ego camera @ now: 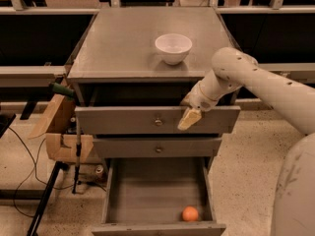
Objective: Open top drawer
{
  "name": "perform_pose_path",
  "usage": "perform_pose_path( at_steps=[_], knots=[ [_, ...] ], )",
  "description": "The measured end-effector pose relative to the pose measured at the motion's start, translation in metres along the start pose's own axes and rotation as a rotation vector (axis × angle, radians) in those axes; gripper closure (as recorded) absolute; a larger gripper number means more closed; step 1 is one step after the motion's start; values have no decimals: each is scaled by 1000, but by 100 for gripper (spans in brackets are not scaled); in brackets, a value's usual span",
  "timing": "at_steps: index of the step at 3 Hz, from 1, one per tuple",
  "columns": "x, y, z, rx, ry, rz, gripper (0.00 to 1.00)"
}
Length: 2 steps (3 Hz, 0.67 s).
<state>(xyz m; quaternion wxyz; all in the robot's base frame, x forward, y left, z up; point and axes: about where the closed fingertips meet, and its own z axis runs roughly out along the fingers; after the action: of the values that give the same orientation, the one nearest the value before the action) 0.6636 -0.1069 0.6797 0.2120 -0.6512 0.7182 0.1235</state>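
The top drawer (118, 120) is the wide grey front just under the cabinet top, with a small brass knob (158, 122) at its centre. It stands a little out from the cabinet, with a dark gap above it. My gripper (189, 119) has a cream tip. It is against the drawer front, just right of the knob and level with it. The white arm reaches in from the right.
A white bowl (173, 47) stands on the grey cabinet top (123, 43). Below is the narrower middle drawer (123, 147), closed. The lowest drawer (147, 195) is pulled out, with an orange ball (190, 214) inside. A cardboard box (59, 132) and a stand are at the left.
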Motion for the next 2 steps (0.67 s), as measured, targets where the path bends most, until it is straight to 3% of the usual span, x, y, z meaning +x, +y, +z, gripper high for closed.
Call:
perform_pose_path(
  at_steps=[2],
  knots=[
    [5, 23, -12, -45, 0, -8, 45]
  ],
)
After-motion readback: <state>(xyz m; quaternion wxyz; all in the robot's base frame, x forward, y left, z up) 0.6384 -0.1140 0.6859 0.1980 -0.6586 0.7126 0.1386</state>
